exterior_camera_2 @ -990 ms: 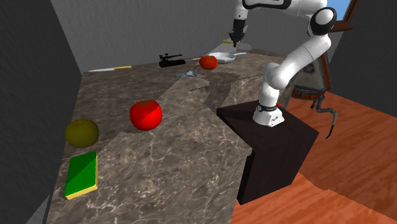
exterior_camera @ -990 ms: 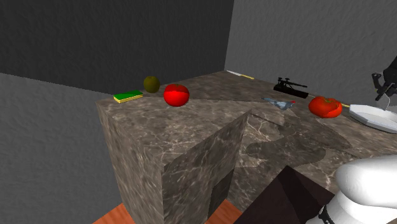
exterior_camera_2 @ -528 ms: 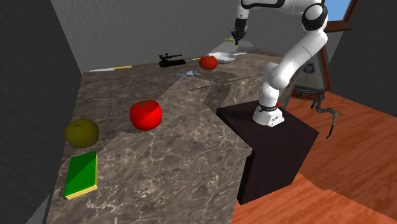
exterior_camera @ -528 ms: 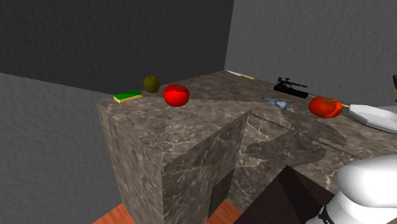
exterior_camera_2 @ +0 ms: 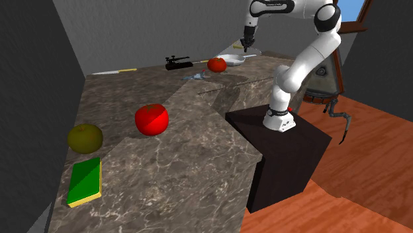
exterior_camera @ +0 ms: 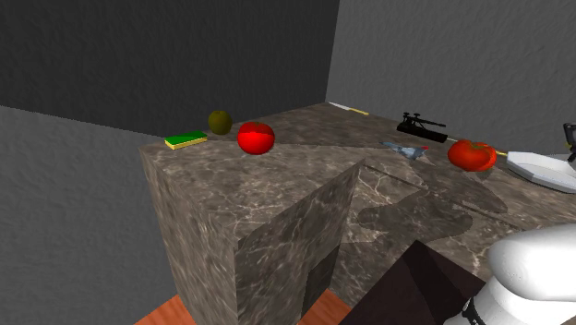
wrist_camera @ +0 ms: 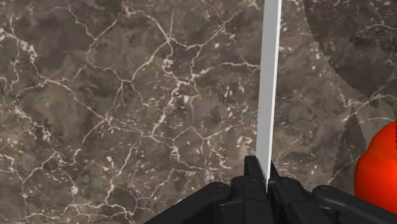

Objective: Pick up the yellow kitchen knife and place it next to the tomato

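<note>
Pale-grey blade, kitchen knife [wrist_camera: 267, 95]: clamped edge-on between the two black fingers of the gripper [wrist_camera: 263, 183]. The blade runs straight out from the fingertips over the brown marble counter [wrist_camera: 127, 95]. The handle is hidden, so its colour cannot be told.

Tomato [wrist_camera: 380, 170]: red, on the counter off to one side of the blade and apart from it.

Change from half a second ago: in the second exterior view the gripper has sunk a little toward the counter; in the shoulder view it sits lower at the right edge.

Container: white pan [exterior_camera_2: 233, 59], on the counter just beside the tomato and near the gripper. Its contents are too small to tell.
</note>
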You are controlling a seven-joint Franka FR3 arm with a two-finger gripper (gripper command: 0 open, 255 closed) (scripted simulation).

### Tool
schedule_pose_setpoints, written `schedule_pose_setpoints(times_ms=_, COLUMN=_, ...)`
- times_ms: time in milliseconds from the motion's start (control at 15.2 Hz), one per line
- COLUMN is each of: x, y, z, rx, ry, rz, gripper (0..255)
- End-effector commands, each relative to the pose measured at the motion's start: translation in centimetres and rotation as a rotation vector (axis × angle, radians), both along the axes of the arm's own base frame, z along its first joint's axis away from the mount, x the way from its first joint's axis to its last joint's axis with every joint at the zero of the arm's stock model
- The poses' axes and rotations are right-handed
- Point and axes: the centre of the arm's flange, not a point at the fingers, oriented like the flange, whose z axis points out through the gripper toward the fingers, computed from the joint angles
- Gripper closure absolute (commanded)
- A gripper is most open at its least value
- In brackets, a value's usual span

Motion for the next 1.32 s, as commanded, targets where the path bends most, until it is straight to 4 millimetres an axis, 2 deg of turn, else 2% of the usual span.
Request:
schedule_pose_setpoints(times_ms=0, x=0.1, y=0.0, z=-1.1, rx=0.0, ry=0.0, rz=0.0, gripper=255)
schedule_pose_setpoints(times_ms=1254, x=0.1, y=0.0, z=-11.1, rx=0.0, ry=0.0, rz=0.0, gripper=255)
